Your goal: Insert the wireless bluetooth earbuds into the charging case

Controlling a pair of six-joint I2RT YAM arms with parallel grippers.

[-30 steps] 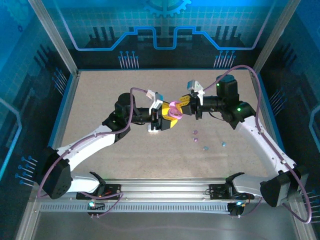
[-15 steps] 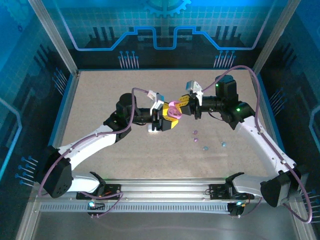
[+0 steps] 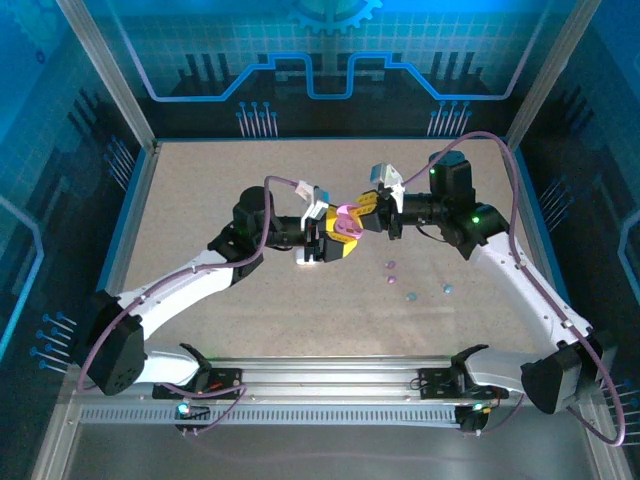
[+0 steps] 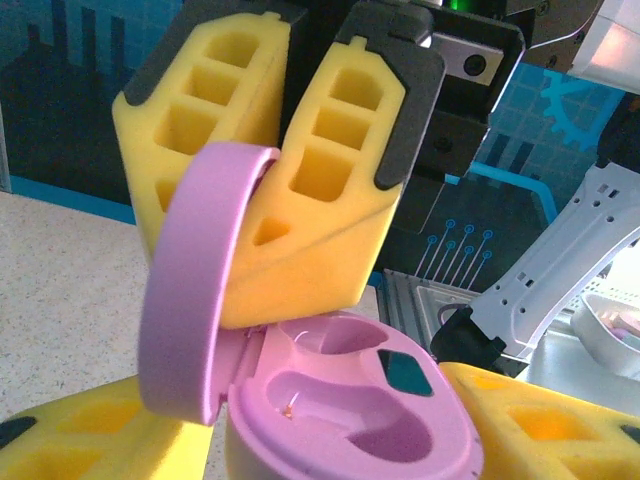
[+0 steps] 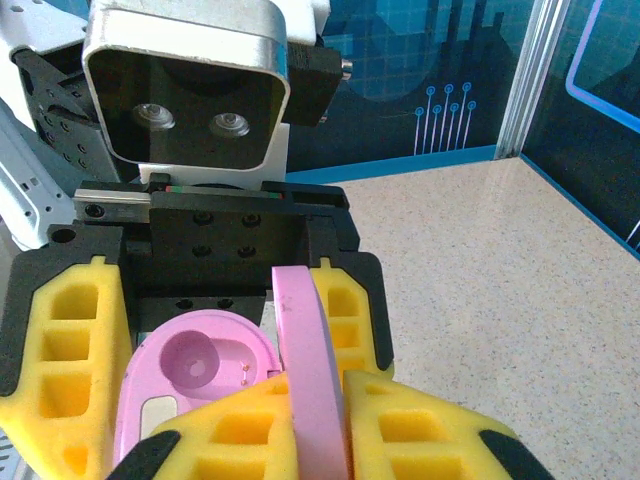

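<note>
The left gripper (image 3: 337, 243) is clamped on the base of the charging case (image 4: 420, 432), and the right gripper (image 3: 367, 213) is pinched tight on its lid (image 4: 188, 305), which stands swung up on the hinge. Both wells (image 4: 310, 405) look vacant. To do this step well, the lid should probably be eased fully back without twisting the hinge, with the base held level. The case is smooth, glossy pink plastic, pebble-rounded, with two sculpted wells. The gripper pads (image 4: 330, 150) are yellow, ribbed, foam-like blocks. The earbuds (image 3: 391, 266), tiny purple and teal beads, lie on the speckled surface (image 3: 200, 190) right of the case, on its near side
</note>
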